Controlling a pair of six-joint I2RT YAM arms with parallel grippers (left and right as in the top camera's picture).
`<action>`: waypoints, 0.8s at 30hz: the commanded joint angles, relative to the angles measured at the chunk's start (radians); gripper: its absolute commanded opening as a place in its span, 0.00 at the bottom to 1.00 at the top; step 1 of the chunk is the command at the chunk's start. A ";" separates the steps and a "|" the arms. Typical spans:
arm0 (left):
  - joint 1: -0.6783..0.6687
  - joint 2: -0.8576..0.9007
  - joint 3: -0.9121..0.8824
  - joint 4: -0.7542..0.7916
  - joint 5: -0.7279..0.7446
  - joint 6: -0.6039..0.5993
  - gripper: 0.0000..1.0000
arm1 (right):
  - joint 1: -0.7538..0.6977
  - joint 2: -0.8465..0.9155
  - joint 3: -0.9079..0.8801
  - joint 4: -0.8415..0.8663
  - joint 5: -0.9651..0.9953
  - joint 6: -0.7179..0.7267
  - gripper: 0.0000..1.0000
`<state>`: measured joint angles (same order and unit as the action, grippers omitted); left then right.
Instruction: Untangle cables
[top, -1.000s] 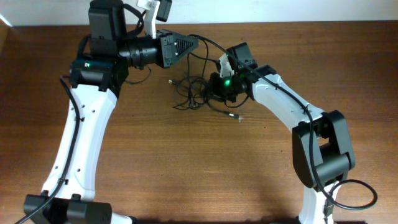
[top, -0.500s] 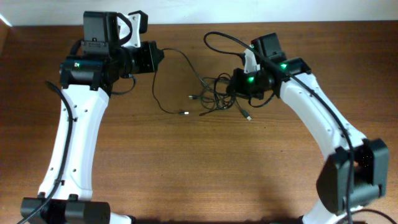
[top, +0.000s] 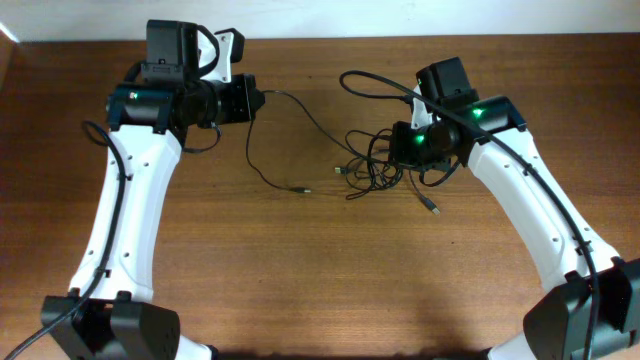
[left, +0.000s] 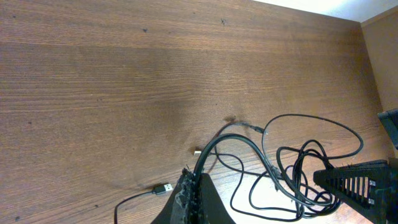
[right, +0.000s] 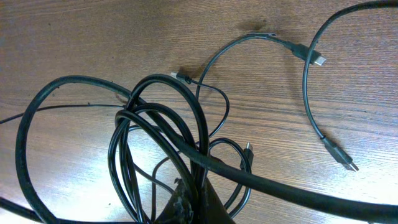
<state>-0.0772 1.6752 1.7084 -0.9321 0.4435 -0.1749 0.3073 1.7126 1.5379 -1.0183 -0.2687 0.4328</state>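
Observation:
The cables (top: 368, 170) are thin black cords in a knotted clump at the middle right of the brown table. My left gripper (top: 257, 99) is shut on one cord that stretches right to the clump. That cord's free end loops down to a USB plug (top: 303, 188). My right gripper (top: 400, 148) is shut on the clump's loops. In the left wrist view the jaws (left: 196, 185) pinch the cord well away from the USB plug (left: 163, 188). In the right wrist view the jaws (right: 189, 194) grip several loops (right: 155, 118).
A plug (top: 434, 209) hangs from the clump toward the front. Loose plug ends (right: 318, 60) lie on the wood. A thick arm cable (top: 372, 80) arcs behind the right gripper. The table's back edge meets a white wall (top: 400, 18).
Both arms moved apart. My right gripper carried the clump to the right, and my left gripper drew back left, so one cord is pulled out of the clump and lies stretched between them.

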 joint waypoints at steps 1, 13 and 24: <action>0.003 0.000 0.005 -0.002 -0.007 0.024 0.00 | -0.002 -0.029 0.000 -0.003 0.016 -0.011 0.04; 0.002 0.069 -0.009 -0.008 -0.007 0.090 0.00 | -0.002 -0.029 0.001 -0.053 0.019 -0.015 0.04; 0.002 0.085 -0.009 -0.012 -0.008 0.192 0.00 | -0.061 -0.029 0.138 -0.226 0.019 -0.086 0.04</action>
<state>-0.0772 1.7504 1.7054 -0.9459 0.4438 -0.0261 0.2493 1.7100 1.6482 -1.2320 -0.2588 0.3721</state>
